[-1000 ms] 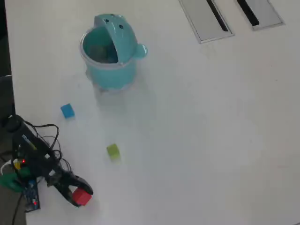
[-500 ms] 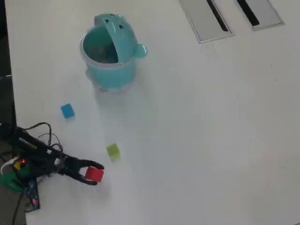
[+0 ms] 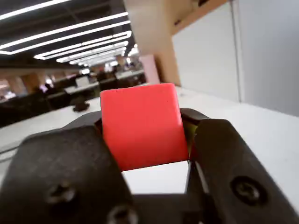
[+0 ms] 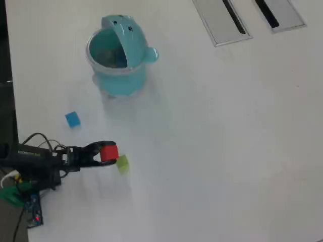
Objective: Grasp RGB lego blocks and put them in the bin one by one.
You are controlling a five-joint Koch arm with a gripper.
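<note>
Jaws of the gripper [image 3: 154,140] clamp the red block [image 3: 142,123] in the wrist view, as we see it. Overhead, we find the gripper [image 4: 107,153] holding the red block [image 4: 109,152] beside the yellow-green block [image 4: 122,163]; blue block [image 4: 72,119] and bin [image 4: 118,80] lie apart.

White table [image 4: 227,151], grey slotted panels [image 4: 222,20], ceiling strip lights [image 3: 70,42], office desks [image 3: 70,93] behind
</note>
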